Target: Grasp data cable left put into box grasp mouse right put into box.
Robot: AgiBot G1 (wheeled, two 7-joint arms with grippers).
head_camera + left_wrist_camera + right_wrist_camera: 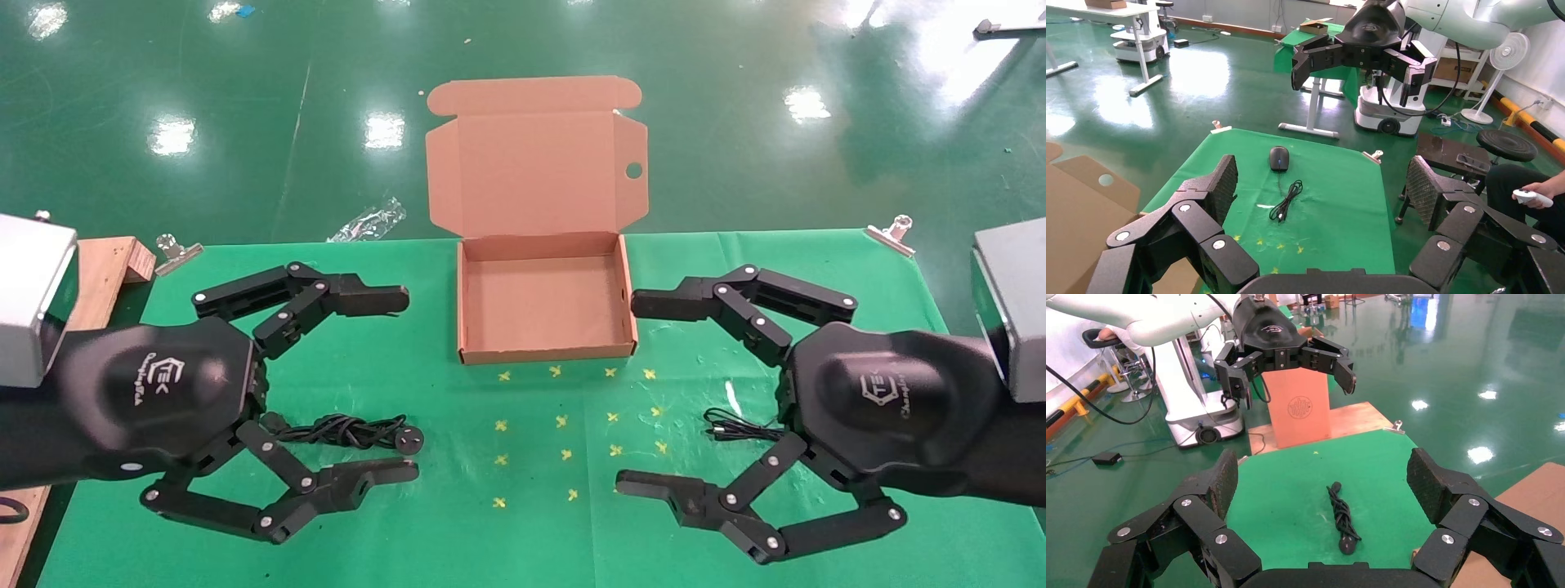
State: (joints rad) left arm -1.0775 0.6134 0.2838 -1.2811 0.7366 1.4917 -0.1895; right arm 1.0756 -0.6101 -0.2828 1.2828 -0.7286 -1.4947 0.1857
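Note:
The brown box (539, 246) stands open at the table's middle back, lid up and nothing inside. The data cable (343, 429), a twisted black bundle with a round plug, lies front left, between the fingers of my open left gripper (409, 384), which hovers over it. It also shows in the right wrist view (1341, 517). My right gripper (629, 392) is open and empty at the front right. The mouse (1278, 158) is hidden under that hand in the head view; only its thin cord (735, 429) shows there.
Metal clips (176, 249) (891, 233) hold the green cloth at the back corners. A wooden block (106, 261) sits at the far left edge. Yellow crosses (572, 433) mark the cloth in front of the box. A plastic wrapper (368, 220) lies on the floor.

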